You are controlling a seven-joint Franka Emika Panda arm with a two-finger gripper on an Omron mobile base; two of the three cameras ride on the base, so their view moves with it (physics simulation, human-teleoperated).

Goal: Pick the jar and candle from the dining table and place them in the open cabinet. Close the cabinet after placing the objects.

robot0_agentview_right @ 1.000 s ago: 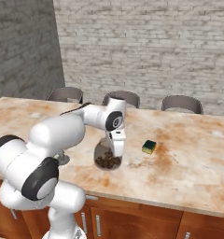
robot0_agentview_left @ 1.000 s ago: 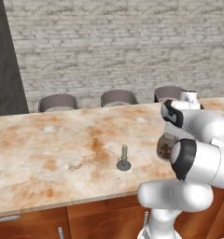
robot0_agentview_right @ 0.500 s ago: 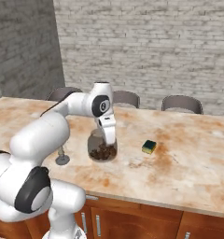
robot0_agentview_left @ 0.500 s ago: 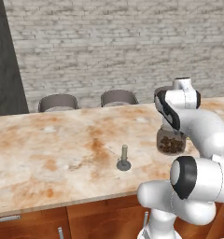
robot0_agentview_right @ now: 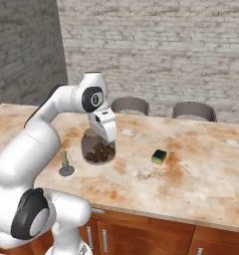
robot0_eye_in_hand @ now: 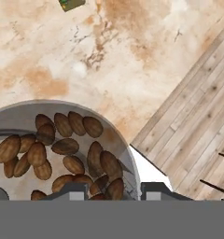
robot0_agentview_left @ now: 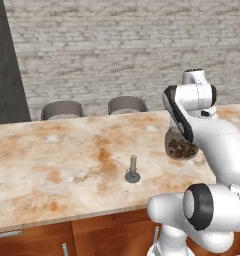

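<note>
Round clear glass jar (robot0_agentview_right: 97, 148) of brown lumps clamped in tool (robot0_agentview_right: 105, 130), above marbled stone dining table (robot0_agentview_right: 201, 174), beige stick candle (robot0_agentview_right: 65, 164) nearby

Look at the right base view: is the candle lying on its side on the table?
No, the candle stands upright in its dish on the dining table.

your arm rises from the base, bends at a dark elbow joint and arches up and over, wrist at the top, hand pointing straight down. the gripper (robot0_agentview_right: 102, 146) hangs low under the white hand, its fingers (robot0_eye_in_hand: 72, 191) well apart, clamped on the rim of the jar (robot0_agentview_right: 97, 148), which it holds lifted. in the left base view the forearm hides most of the gripper (robot0_agentview_left: 178, 137).
</note>
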